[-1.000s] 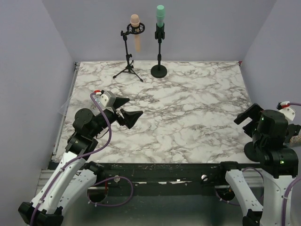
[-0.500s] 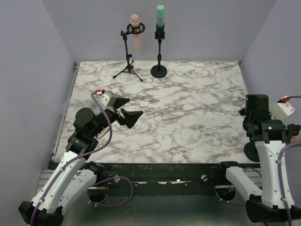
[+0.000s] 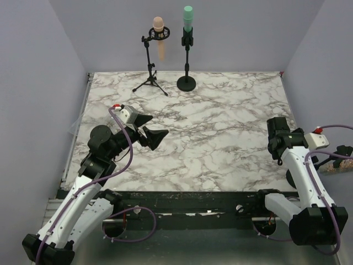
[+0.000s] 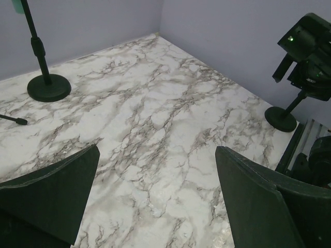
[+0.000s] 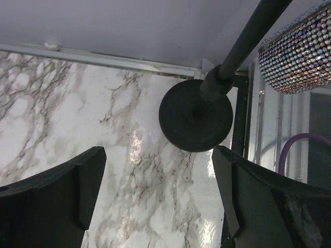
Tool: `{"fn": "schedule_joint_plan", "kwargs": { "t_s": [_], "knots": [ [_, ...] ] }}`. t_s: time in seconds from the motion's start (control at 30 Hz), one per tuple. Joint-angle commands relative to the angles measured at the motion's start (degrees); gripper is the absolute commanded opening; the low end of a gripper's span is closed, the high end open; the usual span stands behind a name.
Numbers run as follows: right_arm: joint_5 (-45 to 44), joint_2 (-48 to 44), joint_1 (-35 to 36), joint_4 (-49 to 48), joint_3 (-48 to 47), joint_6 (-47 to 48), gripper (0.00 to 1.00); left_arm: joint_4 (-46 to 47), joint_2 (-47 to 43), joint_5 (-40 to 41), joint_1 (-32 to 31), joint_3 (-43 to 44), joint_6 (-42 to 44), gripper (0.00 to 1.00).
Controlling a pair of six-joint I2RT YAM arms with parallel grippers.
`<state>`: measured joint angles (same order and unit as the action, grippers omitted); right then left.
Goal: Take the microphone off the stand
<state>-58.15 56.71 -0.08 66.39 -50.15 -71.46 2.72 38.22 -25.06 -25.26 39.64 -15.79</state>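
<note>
Three microphones are being noted. A rhinestone microphone (image 5: 292, 57) is being carried on a black round-base stand (image 5: 195, 121) at the near right edge of the worktop (image 3: 220, 127). It is being seen just up and to the right of the right hand (image 5: 159, 155), whose fingers are being held apart with nothing between them. Its long axis is slanting, much of it out of frame. A peach microphone (image 3: 159, 26) in a tripod stand (image 3: 150, 72) and a teal microphone (image 3: 188, 18) in a second round-base stand (image 3: 186, 83), both upright, are being held at the far edge, well apart from the left hand (image 3: 159, 125), likewise spread and empty. The right arm is being judged much the nearer to a microphone. No containers are being seen.
</note>
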Motion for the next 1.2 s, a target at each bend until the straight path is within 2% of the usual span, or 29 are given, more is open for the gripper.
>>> {"fn": "schedule_joint_plan", "kwargs": {
  "t_s": [0.0, 0.1, 0.2, 0.47, 1.17],
  "knots": [
    [-11.63, 4.29, -0.01, -0.05, 3.06, -12.7, 0.92, 0.73, 1.04, -1.21, -0.41, 0.97, -0.55, 0.99],
    [-14.07, 8.25, -0.09, 3.1, 4.33, -20.06, 0.92, 0.9, 1.5, -1.4, -0.41, 0.88, -0.73, 0.99],
    [-16.08, 11.91, -0.05, 9.98, 4.06, -31.37, 0.94, 1.12, 1.89, -1.71, -0.5, 0.85, -0.98, 0.99],
    [-24.48, 16.62, -0.01, 14.62, 7.0, -41.37, 0.95, 1.29, 2.12, -2.0, -0.94, 0.73, -1.0, 0.99],
    [-30.88, 24.97, -4.0, 14.91, 4.03, -39.47, 1.0, 0.96, 3.61, -2.45, -3.04, 0.88, -0.56, 0.99]
  ]
}}
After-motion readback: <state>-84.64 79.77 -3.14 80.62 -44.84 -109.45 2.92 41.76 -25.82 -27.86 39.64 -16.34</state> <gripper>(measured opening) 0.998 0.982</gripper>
